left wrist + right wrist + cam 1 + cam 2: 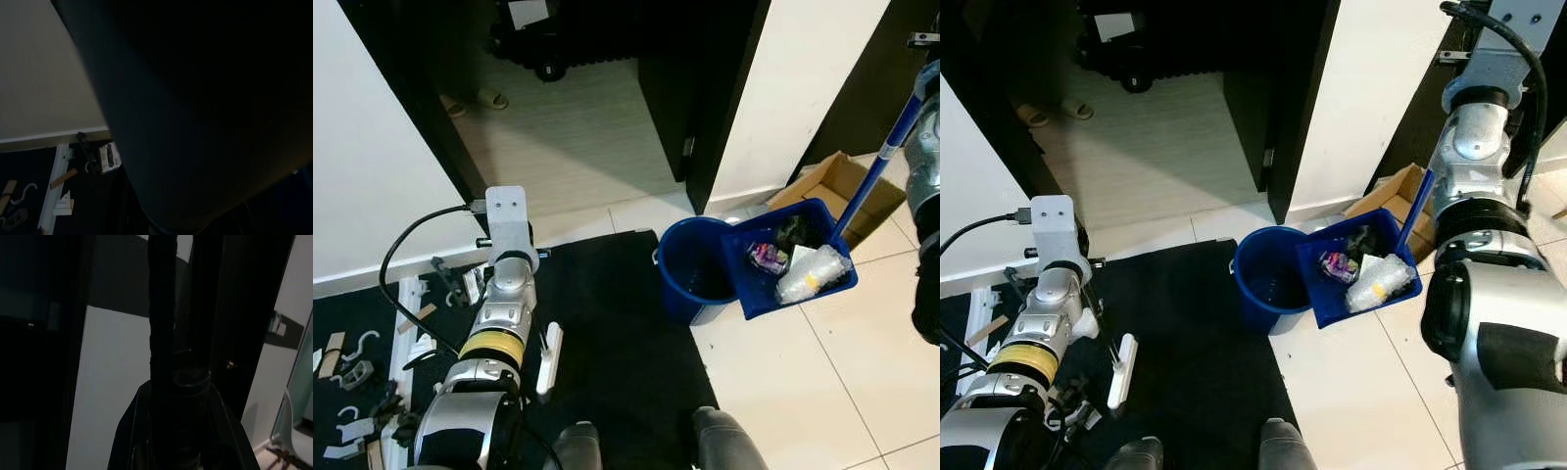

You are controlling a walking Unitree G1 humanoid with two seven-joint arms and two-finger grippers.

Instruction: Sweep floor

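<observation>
A blue long-handled dustpan (793,259) hangs tilted over the rim of a round blue bin (695,269). It holds a crumpled clear plastic wrapper (813,274), a small purple scrap and dark bits. Its blue handle (876,171) runs up and to the right to my right arm (1474,196). In the right wrist view my right gripper (181,264) stands dark, closed along that handle. My left arm (499,323) reaches forward over the black mat (607,333), away from the bin.
An open cardboard box (837,181) lies behind the dustpan by the wall. A white brush-like piece (548,357) and scattered hooks and strips (352,362) lie on the mat at left. A dark doorway (568,117) opens ahead. Pale tiles (803,392) spread to the right.
</observation>
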